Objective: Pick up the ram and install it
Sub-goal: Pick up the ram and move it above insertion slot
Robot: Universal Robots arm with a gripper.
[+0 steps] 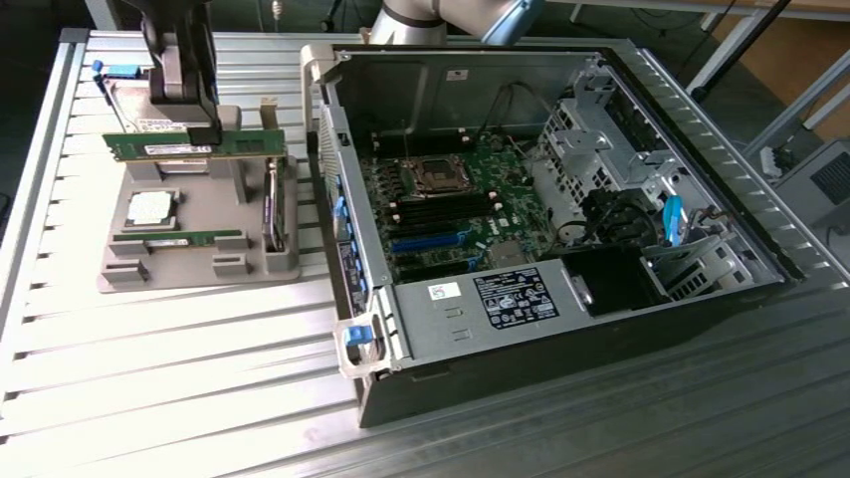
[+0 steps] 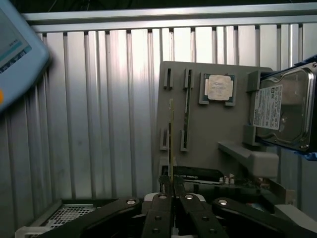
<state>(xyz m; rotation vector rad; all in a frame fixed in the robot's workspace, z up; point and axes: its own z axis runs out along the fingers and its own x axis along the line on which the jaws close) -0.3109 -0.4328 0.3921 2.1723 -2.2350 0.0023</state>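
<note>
step: pick-up looks done, install not begun; the ram (image 2: 171, 134) hangs above the grey holder (image 1: 126, 269), well apart from the open computer case (image 1: 398, 75).
next need: as I judge it, the contact edge squared to a free memory slot before any press.
pincer (image 2: 172, 191): nearly pressed together, pinching the ram by its two faces.
ram: level, standing on its long edge.
holder: a second memory stick (image 1: 179, 239) lies in it, on the slatted desk (image 1: 173, 378).
motherboard (image 1: 505, 164): inside the case, to the exterior view's right.

Two ram sticks (image 1: 179, 239), one CPU (image 2: 219, 88) (one drive (image 2: 282, 111))
</note>
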